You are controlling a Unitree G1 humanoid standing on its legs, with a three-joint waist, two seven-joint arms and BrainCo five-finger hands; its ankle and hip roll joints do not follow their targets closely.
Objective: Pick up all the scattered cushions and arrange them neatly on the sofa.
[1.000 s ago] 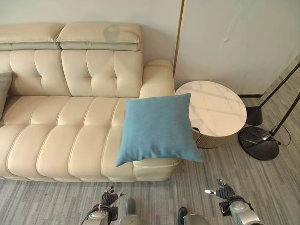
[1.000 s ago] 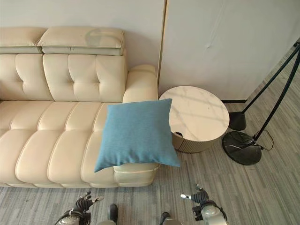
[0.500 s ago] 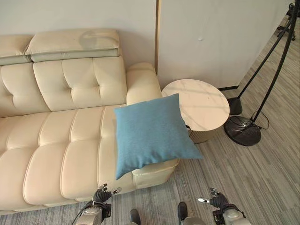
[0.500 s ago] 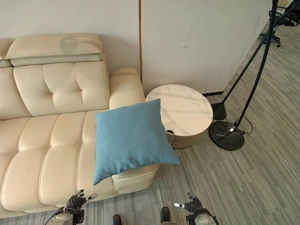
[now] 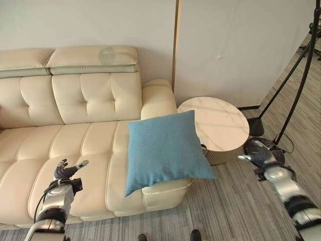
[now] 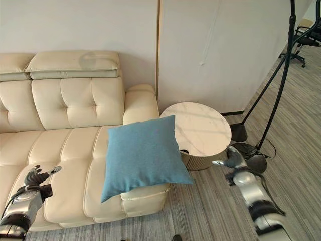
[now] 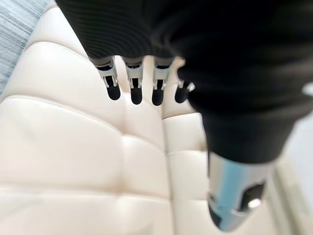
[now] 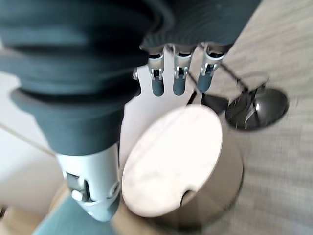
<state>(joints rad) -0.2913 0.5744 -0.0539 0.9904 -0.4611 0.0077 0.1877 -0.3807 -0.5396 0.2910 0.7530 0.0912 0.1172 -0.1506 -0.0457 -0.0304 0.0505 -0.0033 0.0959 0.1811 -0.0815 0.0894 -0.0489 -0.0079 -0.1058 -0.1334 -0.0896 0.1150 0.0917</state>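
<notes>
A blue square cushion (image 5: 168,150) lies on the right end of the cream sofa (image 5: 90,95), with its corners hanging past the seat's front and toward the round table. My left hand (image 5: 65,173) hovers open over the seat, well left of the cushion; its straight fingers (image 7: 134,90) point along the cream seat (image 7: 73,156). My right hand (image 5: 258,158) is open above the floor, right of the table. Past its fingers (image 8: 178,81) lie the table top (image 8: 171,161) and a corner of the cushion (image 8: 49,227). Neither hand holds anything.
A round marble-top side table (image 5: 215,123) stands against the sofa's right armrest. Two black floor-lamp bases (image 5: 256,128) with slanted poles sit right of it, one close behind my right hand. An office chair (image 6: 306,45) is at the far right. Grey striped carpet runs in front.
Both arms have risen from the bottom edge: the left hand now over the sofa seat, the right hand out beside the table. The camera has shifted. The cushion lies as before.
</notes>
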